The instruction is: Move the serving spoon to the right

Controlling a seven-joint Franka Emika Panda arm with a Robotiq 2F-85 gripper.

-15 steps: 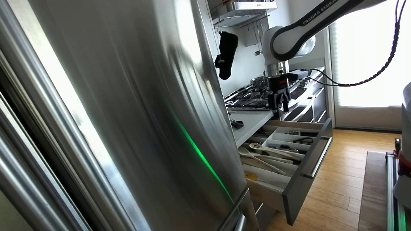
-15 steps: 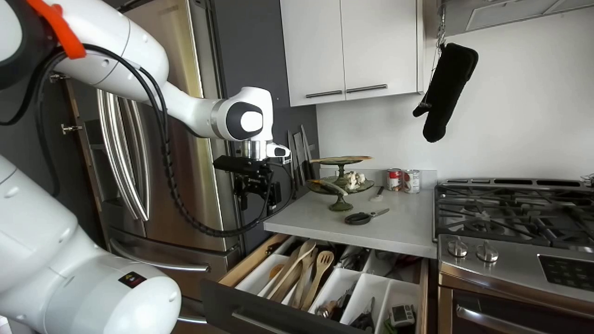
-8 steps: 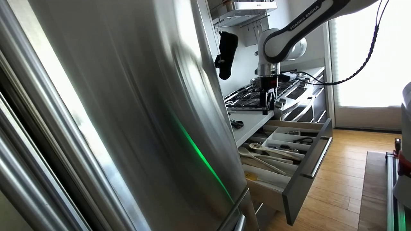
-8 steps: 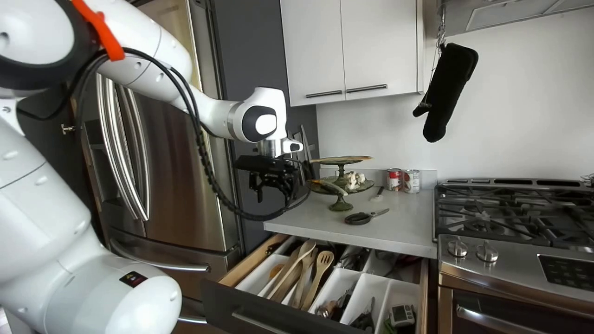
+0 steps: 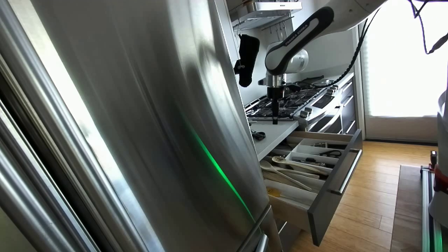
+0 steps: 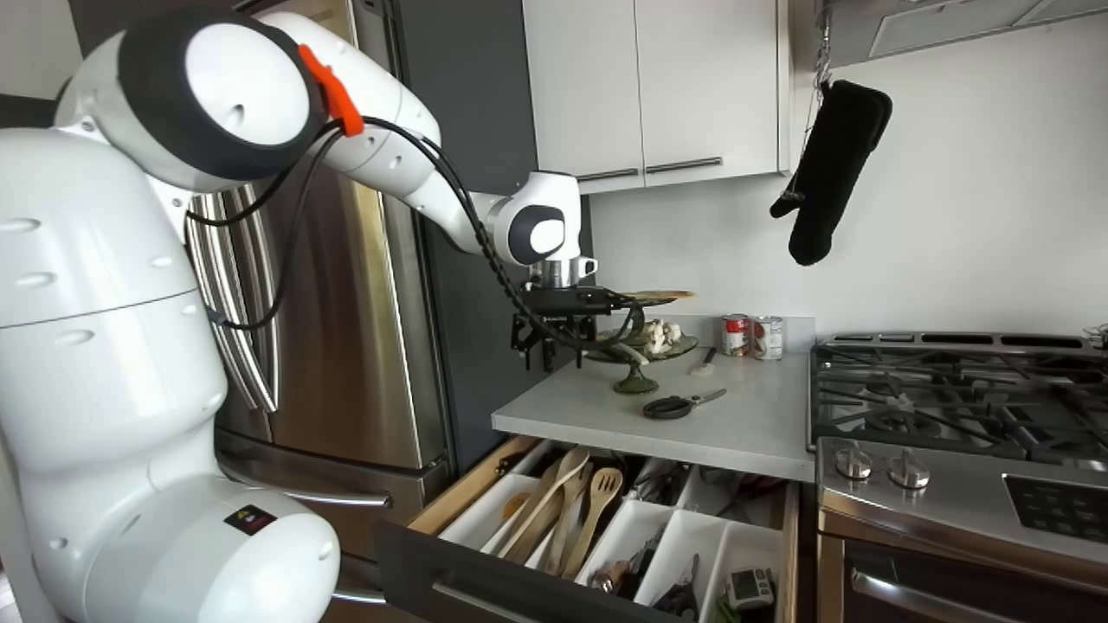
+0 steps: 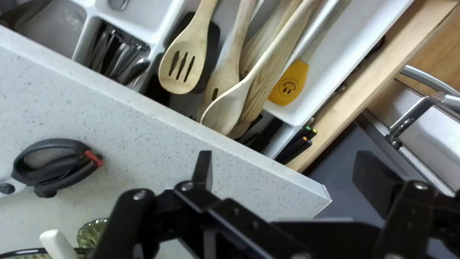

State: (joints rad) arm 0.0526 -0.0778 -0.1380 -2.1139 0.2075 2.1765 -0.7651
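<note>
A slotted wooden spoon (image 7: 181, 68) and a plain wooden spoon (image 7: 226, 111) lie in the open drawer (image 6: 472, 489), among other wooden utensils. The slotted one (image 6: 604, 489) and the plain one (image 6: 570, 467) also show in both exterior views. I cannot tell which is the serving spoon. My gripper (image 7: 287, 176) is open and empty, its fingers wide apart. In the wrist view it is above the corner of the counter (image 7: 143, 126), behind the drawer. In an exterior view the gripper (image 6: 554, 350) hangs beside the green glass stand (image 6: 636, 381).
Black-handled scissors (image 7: 54, 165) lie on the counter. Two cans (image 6: 736, 336) stand by the wall. The stove (image 6: 952, 407) is beside the counter, and the steel fridge (image 5: 157, 122) is on its opposite side. A yellow spatula (image 7: 289, 84) lies in the drawer.
My gripper has moved across toward the counter and stand, rightward in one exterior view and leftward in the other. The wrist has turned. The drawer and the utensils have not moved.
</note>
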